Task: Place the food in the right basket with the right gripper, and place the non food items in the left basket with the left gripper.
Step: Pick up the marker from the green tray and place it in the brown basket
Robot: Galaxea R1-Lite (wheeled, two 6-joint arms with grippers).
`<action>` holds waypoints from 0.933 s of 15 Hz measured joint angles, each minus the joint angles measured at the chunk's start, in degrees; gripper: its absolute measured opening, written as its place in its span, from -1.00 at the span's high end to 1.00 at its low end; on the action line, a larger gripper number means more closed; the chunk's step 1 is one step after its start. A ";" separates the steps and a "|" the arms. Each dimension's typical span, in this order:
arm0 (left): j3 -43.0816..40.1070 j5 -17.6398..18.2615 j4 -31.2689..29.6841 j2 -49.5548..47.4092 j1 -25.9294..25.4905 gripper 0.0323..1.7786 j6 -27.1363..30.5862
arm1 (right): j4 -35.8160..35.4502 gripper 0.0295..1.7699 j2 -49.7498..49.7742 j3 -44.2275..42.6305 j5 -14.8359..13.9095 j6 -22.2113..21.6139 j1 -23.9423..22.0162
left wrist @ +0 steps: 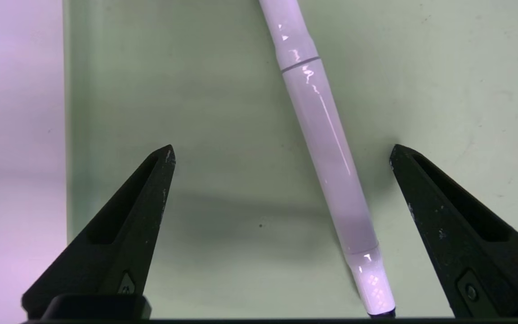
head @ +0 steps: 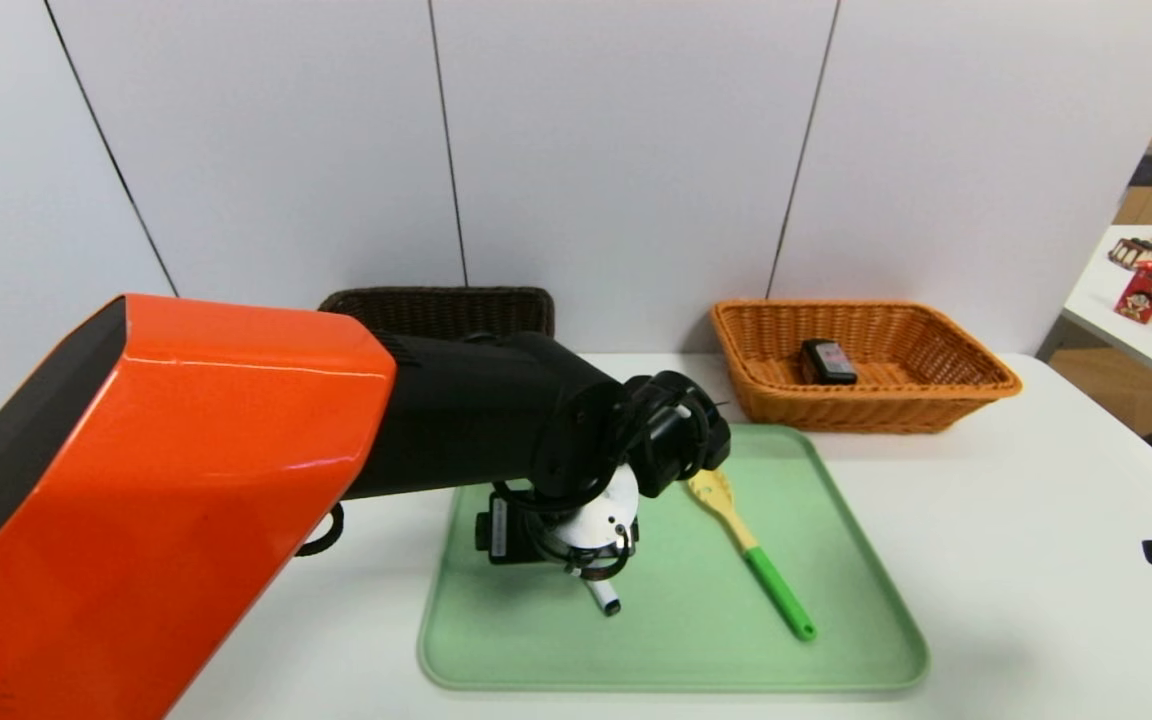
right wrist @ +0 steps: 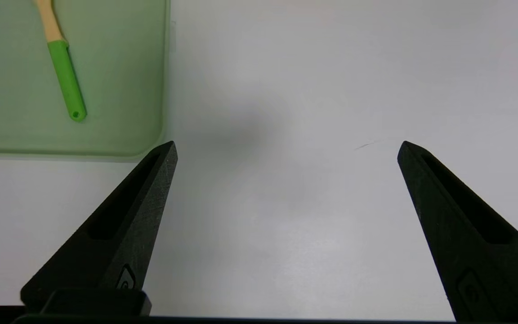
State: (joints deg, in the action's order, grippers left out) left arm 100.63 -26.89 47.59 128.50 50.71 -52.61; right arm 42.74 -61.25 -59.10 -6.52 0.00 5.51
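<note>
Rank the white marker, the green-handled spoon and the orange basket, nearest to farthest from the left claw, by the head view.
1. White marker: directly beneath the left claw, on the tray.
2. Spoon: right part of the tray.
3. Orange basket: behind the tray, to the right.

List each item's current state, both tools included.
Black red-topped carton: inside the orange wicker basket
White marker: on the green tray, ungripped
Yellow pasta spoon with green handle: lying on the tray
Left tool: open, around the marker
Right tool: open, empty, beside the tray
</note>
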 joint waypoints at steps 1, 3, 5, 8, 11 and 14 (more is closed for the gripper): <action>-0.05 0.07 0.22 -0.05 -0.09 -0.90 0.00 | -0.02 -0.91 -0.02 -0.16 -0.12 0.00 0.00; -0.33 0.13 0.30 -0.22 -0.39 -0.90 0.00 | 0.00 -0.91 -0.09 -0.24 -0.20 0.00 0.00; -0.89 0.16 0.56 -0.63 -0.96 -0.90 0.00 | 0.00 -0.91 -0.18 -0.32 -0.15 0.00 0.00; -1.84 -0.17 1.00 -1.32 -1.66 -0.90 0.11 | 0.00 -0.91 -0.22 -0.10 -0.11 0.00 0.07; -2.56 -0.30 2.13 -1.99 -2.18 -0.90 0.05 | -0.02 -0.91 -0.30 0.43 -0.01 0.05 0.72; -2.73 -0.33 2.16 -2.23 -2.26 -0.90 0.02 | 0.06 -0.91 -0.30 0.65 0.02 0.02 0.96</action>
State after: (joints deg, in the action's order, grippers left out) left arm 97.90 -27.22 49.75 126.27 48.46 -52.59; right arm 42.80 -61.55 -58.45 -6.50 0.02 6.47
